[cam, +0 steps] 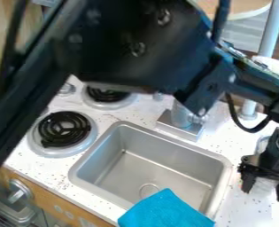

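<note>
The bright turquoise-blue cloth (165, 210) should be light, limp and hard to break, and it probably grips well rather than slipping; it will likely sag and change shape once lifted, so a flat push would only wrinkle it. The best hold looks to be a pinch at the pointed corner that juts up over the basin, or on any raised fold near it, taking enough fabric that the edge does not pull free. The cloth lies at the bottom centre of the frame, across the near rim of the grey metal sink (122, 166), its lower part cut off by the frame's edge. It looks matt and plain, roughly triangular where it shows, with soft shading and slightly wavy edges. The black two-finger gripper (265, 185) is at the right edge, over the white speckled desk (229, 133), to the right of the sink and apart from the cloth. Its fingers stand wide apart; a pale patch shows between them, and I cannot tell whether it is an object, though they do not hold the cloth.
</note>
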You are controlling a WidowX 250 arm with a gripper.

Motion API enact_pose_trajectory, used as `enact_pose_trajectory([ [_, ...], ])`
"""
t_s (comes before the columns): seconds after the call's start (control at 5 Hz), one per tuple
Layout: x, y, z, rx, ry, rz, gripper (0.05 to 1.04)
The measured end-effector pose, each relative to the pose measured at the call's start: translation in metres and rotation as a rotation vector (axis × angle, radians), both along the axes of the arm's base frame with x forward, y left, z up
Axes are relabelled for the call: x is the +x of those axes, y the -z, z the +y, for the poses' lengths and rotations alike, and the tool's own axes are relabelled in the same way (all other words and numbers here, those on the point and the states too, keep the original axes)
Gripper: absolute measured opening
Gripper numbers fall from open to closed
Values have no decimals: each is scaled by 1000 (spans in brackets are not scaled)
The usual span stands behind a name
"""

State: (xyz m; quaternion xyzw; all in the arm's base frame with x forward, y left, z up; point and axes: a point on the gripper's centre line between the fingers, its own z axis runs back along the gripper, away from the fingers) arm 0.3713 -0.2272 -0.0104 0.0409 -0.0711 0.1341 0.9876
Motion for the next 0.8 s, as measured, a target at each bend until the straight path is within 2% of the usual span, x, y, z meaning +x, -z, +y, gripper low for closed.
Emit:
enact_pose_trajectory([
  [0.2,-21,-9,2,-8,31,-5,999],
  [0.4,-53,-23,-2,-12,91,-7,999],
  [0.6,-71,-47,4,-38,110,-35,999],
  [0.8,-94,-76,13,-89,164,-42,1000],
])
